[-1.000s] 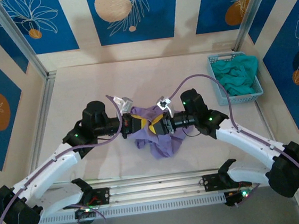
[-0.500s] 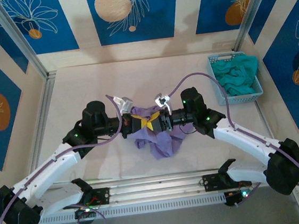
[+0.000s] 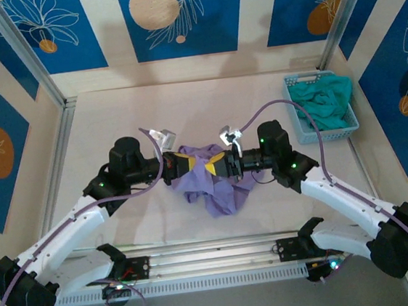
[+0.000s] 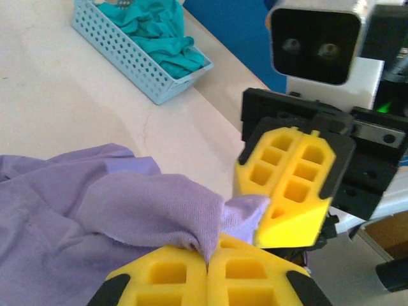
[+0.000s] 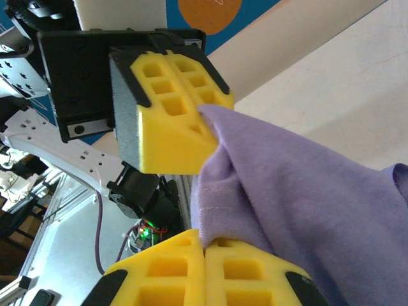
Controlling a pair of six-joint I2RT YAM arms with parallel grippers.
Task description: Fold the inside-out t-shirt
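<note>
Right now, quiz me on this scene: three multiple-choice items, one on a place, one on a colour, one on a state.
1. The basket holding the teal garment stands: A at the far right of the table; B at its near left; C at its centre.
2. The gripper fingers are: A red; B yellow; C white.
3. The right gripper is: A open above the cloth; B shut on the basket; C shut on the t-shirt.
Answers: A, the top view shows it far right; B, both wrist views show yellow; C, its jaws pinch lavender cloth.
</note>
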